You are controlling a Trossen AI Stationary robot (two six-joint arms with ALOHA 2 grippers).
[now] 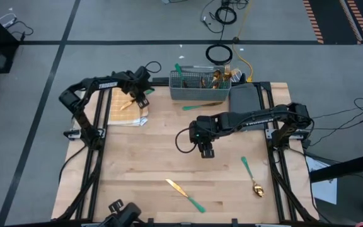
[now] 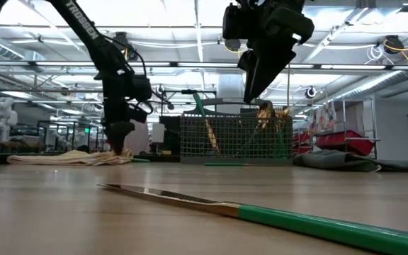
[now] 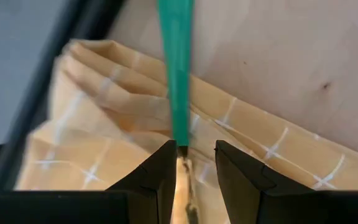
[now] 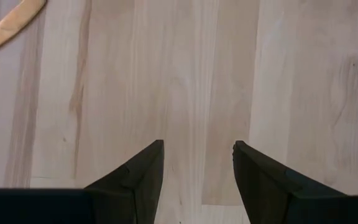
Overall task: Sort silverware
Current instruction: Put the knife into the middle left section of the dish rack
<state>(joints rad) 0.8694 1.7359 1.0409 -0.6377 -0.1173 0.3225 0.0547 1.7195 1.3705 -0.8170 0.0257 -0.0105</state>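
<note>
we start at the left side of the table point(image 1: 137, 183). the left gripper point(image 1: 138, 96) sits low over the folded checked cloth point(image 1: 126, 108) at the far left corner. in the left wrist view its two fingers point(image 3: 157, 180) stand a little apart on either side of a piece of cutlery point(image 3: 178, 74), teal handle running away from the gripper, gold end down between the fingers; we cannot tell if they actually grip it.

near the front edge, at about the centre, a knife point(image 1: 185, 193) lies flat on the wood, gold blade to the left, teal handle to the right.

at the far edge, centre, the grey basket point(image 1: 199, 85) holds several pieces upright, and one more piece point(image 1: 200, 106) lies flat just in front of it.

the right gripper point(image 1: 206, 150) hangs over bare wood at mid-table, held clear of the surface, jaws apart and empty.

further right, a spoon point(image 1: 252, 178) lies on the wood, gold bowl toward the front edge.
</note>
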